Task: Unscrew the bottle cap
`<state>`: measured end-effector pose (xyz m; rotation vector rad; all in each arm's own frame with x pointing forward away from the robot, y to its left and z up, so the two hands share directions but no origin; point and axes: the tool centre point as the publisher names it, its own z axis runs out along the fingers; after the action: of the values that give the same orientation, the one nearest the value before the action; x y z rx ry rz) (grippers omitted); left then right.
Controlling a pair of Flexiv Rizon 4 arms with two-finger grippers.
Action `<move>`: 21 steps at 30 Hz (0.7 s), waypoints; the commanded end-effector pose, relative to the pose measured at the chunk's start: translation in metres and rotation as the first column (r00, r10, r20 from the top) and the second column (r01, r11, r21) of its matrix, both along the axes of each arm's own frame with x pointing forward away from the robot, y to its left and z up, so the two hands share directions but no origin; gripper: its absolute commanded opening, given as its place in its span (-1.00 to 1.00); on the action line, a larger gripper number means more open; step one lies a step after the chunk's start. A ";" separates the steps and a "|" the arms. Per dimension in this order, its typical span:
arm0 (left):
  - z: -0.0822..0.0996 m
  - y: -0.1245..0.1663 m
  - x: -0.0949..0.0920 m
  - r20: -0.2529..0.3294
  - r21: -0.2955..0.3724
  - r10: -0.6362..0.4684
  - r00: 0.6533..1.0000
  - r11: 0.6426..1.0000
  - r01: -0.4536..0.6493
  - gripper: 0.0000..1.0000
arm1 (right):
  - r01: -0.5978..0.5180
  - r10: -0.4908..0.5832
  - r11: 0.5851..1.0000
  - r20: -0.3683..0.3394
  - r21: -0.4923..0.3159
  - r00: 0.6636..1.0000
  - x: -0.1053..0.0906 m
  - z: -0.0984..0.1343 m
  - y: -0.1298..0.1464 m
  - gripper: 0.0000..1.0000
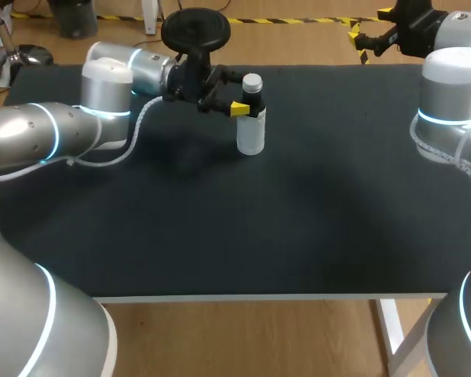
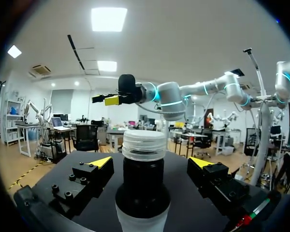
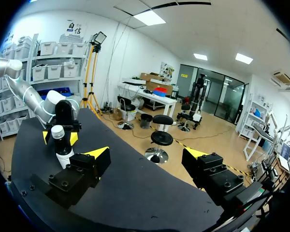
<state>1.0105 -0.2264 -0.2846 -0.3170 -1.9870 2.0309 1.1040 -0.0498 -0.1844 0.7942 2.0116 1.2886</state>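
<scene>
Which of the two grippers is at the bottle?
The left gripper: its jaws flank the bottle without touching. The right gripper hangs far off, empty.

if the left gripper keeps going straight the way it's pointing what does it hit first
The bottle: its dark neck stands between the open fingers of the left gripper, seemingly untouched.

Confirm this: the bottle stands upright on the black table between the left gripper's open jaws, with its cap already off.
Not quite: the cap is still on the bottle, as the left wrist view shows. The rest holds: the bottle stands upright on the black table between the open jaws of the left gripper.
</scene>
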 end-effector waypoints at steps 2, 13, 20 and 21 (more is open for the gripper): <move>-0.002 -0.002 0.006 0.001 0.000 -0.038 0.999 0.999 0.038 1.00 | -0.001 0.001 1.000 0.001 0.001 1.000 0.000 0.000 0.000 1.00; -0.002 -0.006 0.006 0.003 0.004 -0.050 0.999 0.999 0.050 1.00 | -0.001 0.001 1.000 0.001 0.001 1.000 0.000 0.000 0.000 1.00; -0.003 -0.007 0.006 0.006 0.015 -0.052 0.999 0.999 0.052 -0.35 | -0.001 0.001 1.000 0.001 0.001 1.000 0.000 0.000 0.000 1.00; -0.003 -0.007 0.006 0.007 0.015 -0.051 0.999 0.999 0.051 -0.64 | -0.001 0.001 1.000 0.001 0.001 1.000 0.000 0.000 0.000 1.00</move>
<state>1.0109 -0.2318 -0.2854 -0.3513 -1.9923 1.9961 1.1040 -0.0498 -0.1844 0.7942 2.0116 1.2886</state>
